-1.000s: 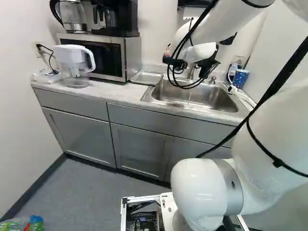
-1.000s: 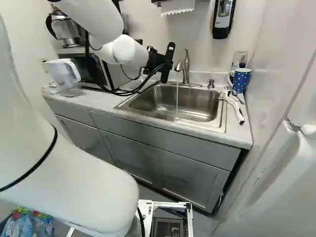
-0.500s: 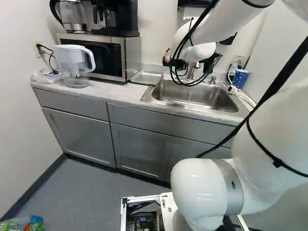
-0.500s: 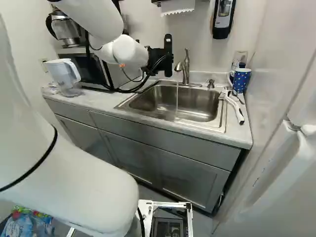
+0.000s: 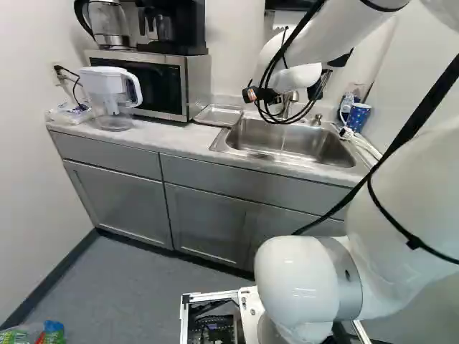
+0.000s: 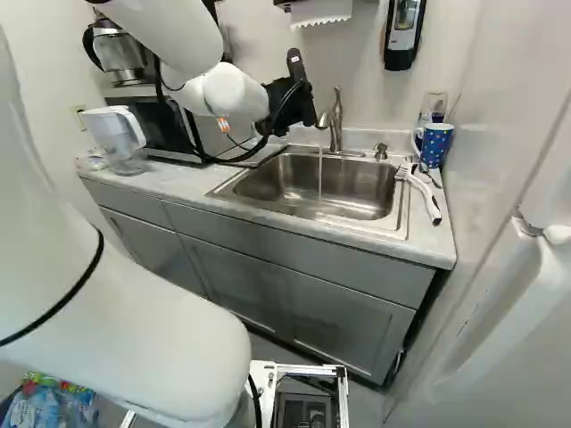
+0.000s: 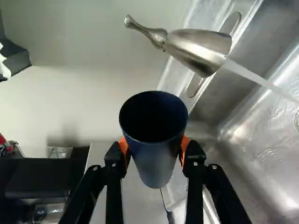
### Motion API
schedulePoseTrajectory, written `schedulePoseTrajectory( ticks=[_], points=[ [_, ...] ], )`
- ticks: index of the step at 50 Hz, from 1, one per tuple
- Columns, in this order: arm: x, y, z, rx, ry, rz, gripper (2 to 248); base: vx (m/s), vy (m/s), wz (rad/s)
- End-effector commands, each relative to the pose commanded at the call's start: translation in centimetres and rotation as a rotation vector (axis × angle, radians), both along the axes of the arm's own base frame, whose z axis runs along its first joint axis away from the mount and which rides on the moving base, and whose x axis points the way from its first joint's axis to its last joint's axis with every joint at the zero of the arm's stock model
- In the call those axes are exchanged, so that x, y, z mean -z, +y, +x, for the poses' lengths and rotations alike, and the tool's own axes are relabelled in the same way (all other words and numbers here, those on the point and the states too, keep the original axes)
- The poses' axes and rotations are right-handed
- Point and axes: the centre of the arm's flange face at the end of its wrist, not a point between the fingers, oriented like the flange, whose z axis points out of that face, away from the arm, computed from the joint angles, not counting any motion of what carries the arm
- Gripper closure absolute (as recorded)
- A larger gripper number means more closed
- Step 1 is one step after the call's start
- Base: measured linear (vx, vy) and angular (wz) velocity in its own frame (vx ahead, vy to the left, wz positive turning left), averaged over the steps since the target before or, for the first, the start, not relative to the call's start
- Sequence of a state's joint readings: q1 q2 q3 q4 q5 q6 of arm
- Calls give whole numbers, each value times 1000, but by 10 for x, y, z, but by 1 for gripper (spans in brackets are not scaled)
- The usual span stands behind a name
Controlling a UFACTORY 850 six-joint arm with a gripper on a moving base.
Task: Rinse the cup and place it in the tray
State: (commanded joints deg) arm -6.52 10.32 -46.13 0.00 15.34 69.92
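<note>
In the right base view my gripper (image 6: 287, 100) hangs left of the faucet (image 6: 335, 123), above the sink's left back corner. The wrist view shows the gripper (image 7: 155, 150) shut on a dark blue cup (image 7: 156, 163), an orange pad on each side. The cup's open mouth faces the camera and looks dark inside. The faucet head (image 7: 198, 49) is ahead of the cup, apart from it, and water (image 7: 252, 77) runs from it into the sink (image 6: 312, 185). The metal tray (image 5: 219, 115) lies left of the sink, against the microwave's side.
A microwave (image 5: 143, 84) with a coffee maker above, and a water pitcher (image 5: 111, 97), stand left of the tray. Right of the sink are a blue dotted mug (image 6: 434, 144) and a white brush (image 6: 421, 190). A soap dispenser (image 6: 403, 34) hangs on the wall.
The gripper has turned at the wrist, its dark body now leaning in the right base view where it stood upright. The cables shifted with it. The base has not moved.
</note>
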Motion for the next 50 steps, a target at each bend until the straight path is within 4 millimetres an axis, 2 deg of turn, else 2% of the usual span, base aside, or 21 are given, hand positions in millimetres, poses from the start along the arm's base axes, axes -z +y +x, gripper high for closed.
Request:
schedulePoseTrajectory(
  ticks=[50],
  points=[
    [0,0,0,-164,57,-496,128,0,0,0]
  ],
)
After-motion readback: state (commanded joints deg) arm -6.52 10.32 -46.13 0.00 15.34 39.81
